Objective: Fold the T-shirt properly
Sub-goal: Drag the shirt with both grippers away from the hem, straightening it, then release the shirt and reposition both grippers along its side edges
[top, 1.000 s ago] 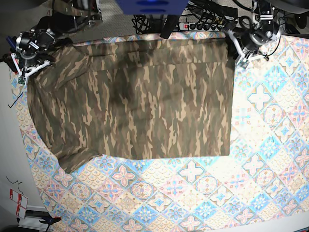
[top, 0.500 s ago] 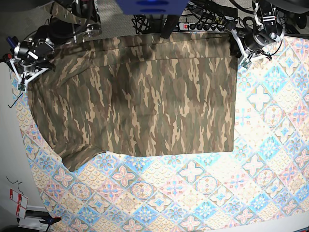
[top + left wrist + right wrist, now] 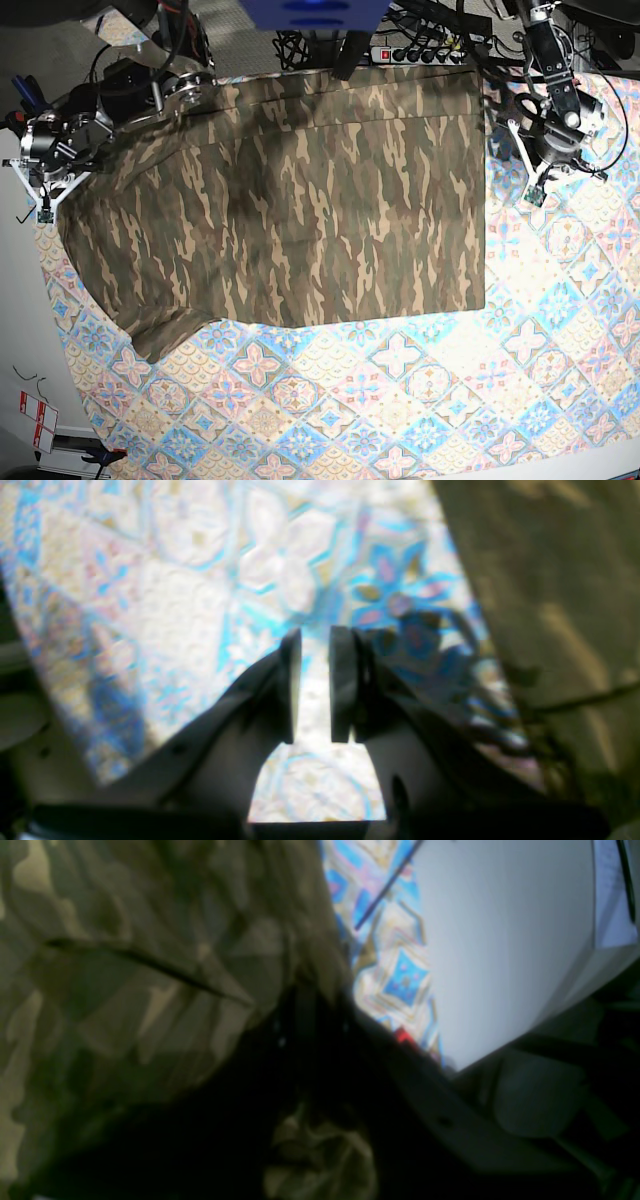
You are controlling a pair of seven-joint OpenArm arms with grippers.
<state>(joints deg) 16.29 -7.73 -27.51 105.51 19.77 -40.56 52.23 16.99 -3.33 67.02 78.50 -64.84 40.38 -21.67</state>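
Observation:
The camouflage T-shirt (image 3: 320,200) lies spread flat on the tile-patterned cloth (image 3: 420,400), with one sleeve toward the near left. My right gripper (image 3: 45,185) is at the shirt's left edge. In the right wrist view its dark fingers (image 3: 300,1010) are shut on bunched T-shirt (image 3: 125,990) fabric. My left gripper (image 3: 530,178) hovers over bare cloth just right of the shirt's right edge. In the left wrist view the left gripper (image 3: 315,680) shows a narrow gap with nothing in it, and the T-shirt (image 3: 565,605) lies off to the right.
A power strip with cables (image 3: 420,50) sits behind the far edge of the cloth. A blue housing (image 3: 310,12) hangs at the top centre. The cloth ends at the left beside a white surface (image 3: 500,940). A red-and-white tag (image 3: 35,420) lies at the bottom left.
My left gripper left the shirt's far right corner and moved nearer, over bare cloth. My right gripper moved nearer and slightly left with the shirt's edge. The shirt's far edge now lies flatter.

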